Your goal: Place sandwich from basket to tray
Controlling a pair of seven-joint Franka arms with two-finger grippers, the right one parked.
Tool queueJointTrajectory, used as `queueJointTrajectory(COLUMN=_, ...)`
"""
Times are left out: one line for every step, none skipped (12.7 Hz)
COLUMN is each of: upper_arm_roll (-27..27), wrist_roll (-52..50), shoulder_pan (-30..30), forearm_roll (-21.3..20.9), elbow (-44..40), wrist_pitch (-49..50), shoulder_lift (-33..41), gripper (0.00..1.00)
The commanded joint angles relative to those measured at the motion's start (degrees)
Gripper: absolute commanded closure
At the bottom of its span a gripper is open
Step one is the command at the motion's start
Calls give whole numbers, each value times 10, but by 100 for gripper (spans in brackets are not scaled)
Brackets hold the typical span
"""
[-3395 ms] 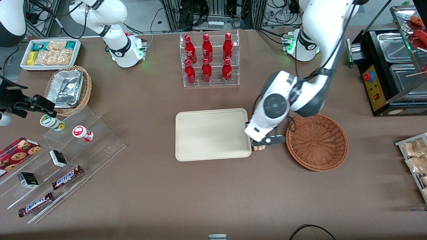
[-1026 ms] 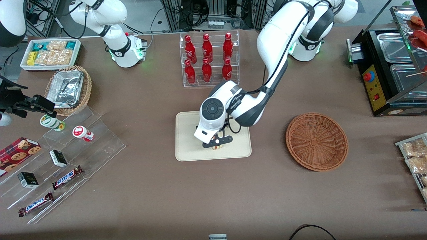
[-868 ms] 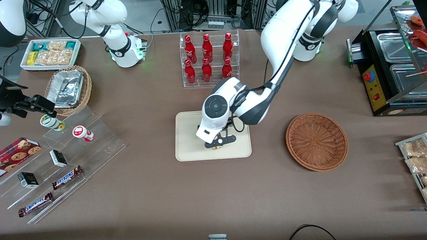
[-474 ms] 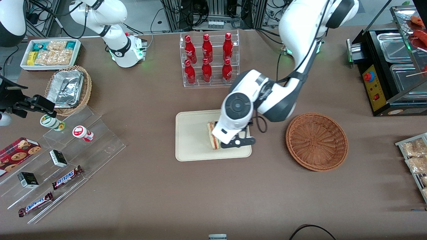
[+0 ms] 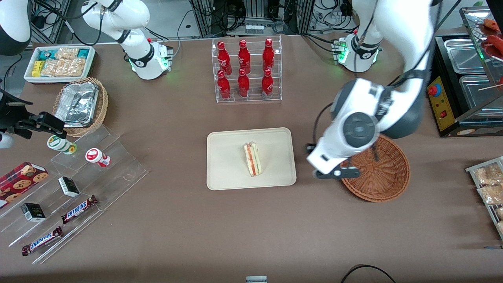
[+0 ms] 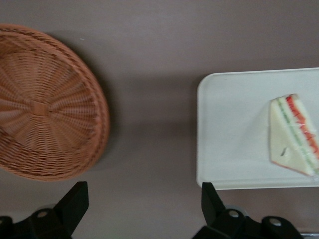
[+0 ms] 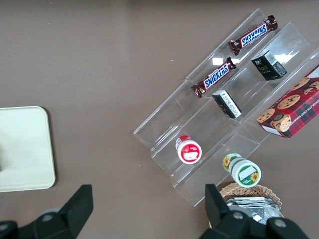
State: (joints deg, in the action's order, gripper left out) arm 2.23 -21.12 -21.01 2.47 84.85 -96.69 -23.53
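Front view is showing my gripper [image 5: 333,173], fingers spread and empty, hanging over the table between the flat cream-beige rectangular tray [image 5: 228,173] and the round reddish-brown wicker basket [image 5: 387,184], having just left the triangular wrapped sandwich [image 5: 252,159] lying on that tray, so the placing looks done.

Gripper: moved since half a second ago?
Yes. The gripper, open and empty, has left the tray and sandwich, now at the basket rim nearest the tray.

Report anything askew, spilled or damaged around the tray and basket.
Nothing stands out. The sandwich lies flat and intact on the tray; the basket sits upright and empty; the open tool hangs above the table between them.
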Motion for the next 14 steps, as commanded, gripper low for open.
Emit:
queueJointTrajectory(upper_arm_roll=7, wrist_roll=90, shoulder_pan=59, forearm_roll=-6, elbow=92, wrist_pitch=-4, shoulder_lift=87, gripper=0)
queueJointTrajectory(upper_arm_roll=7, wrist_roll=112, shoulder_pan=76, forearm_roll=-8, elbow=105, wrist_pitch=-2, shoulder_lift=103, gripper=0)
queueJointTrajectory(upper_arm_roll=7, wrist_roll=123, shoulder_pan=91, forearm_roll=-9, elbow=116, wrist_pitch=0, shoulder_lift=121, gripper=0)
queueJointTrajectory(upper_arm_roll=7, wrist_roll=130, shoulder_pan=105, forearm_roll=-12, elbow=130, wrist_pitch=2, shoulder_lift=143, gripper=0)
queueJointTrajectory(upper_arm_roll=6, wrist_roll=138, shoulder_pan=109, forearm_roll=-15, elbow=141, wrist_pitch=10, shoulder_lift=164, gripper=0)
queueJointTrajectory(upper_arm_roll=6, wrist_roll=146, shoulder_pan=117, forearm_roll=-23, elbow=146, wrist_pitch=25, shoulder_lift=182, gripper=0)
queueJointTrajectory(upper_arm_roll=6, wrist_roll=147, shoulder_pan=124, forearm_roll=-29, elbow=146, wrist_pitch=46, shoulder_lift=194, gripper=0)
queueJointTrajectory(upper_arm_roll=7, wrist_roll=151, shoulder_pan=135, forearm_roll=-37, elbow=146, wrist_pitch=61, shoulder_lift=207, gripper=0)
queueJointTrajectory(upper_arm_roll=8, wrist_roll=166, shoulder_pan=149, forearm_roll=-37, elbow=146, wrist_pitch=68, shoulder_lift=214, gripper=0)
queueJointTrajectory(upper_arm_roll=9, wrist_roll=184, shoulder_pan=159, forearm_roll=-38, elbow=146, wrist_pitch=83, shoulder_lift=227, gripper=0)
queueJointTrajectory(upper_arm_roll=9, wrist_roll=196, shoulder_pan=168, forearm_roll=-37, elbow=146, wrist_pitch=96, shoulder_lift=240, gripper=0)
queueJointTrajectory(upper_arm_roll=9, wrist_roll=203, shoulder_pan=174, forearm_roll=-37, elbow=144, wrist_pitch=108, shoulder_lift=253, gripper=0)
queueJointTrajectory(upper_arm_roll=9, wrist_roll=209, shoulder_pan=175, forearm_roll=-37, elbow=141, wrist_pitch=121, shoulder_lift=264, gripper=0)
queueJointTrajectory(upper_arm_roll=9, wrist_roll=213, shoulder_pan=177, forearm_roll=-37, elbow=140, wrist_pitch=130, shoulder_lift=274, gripper=0)
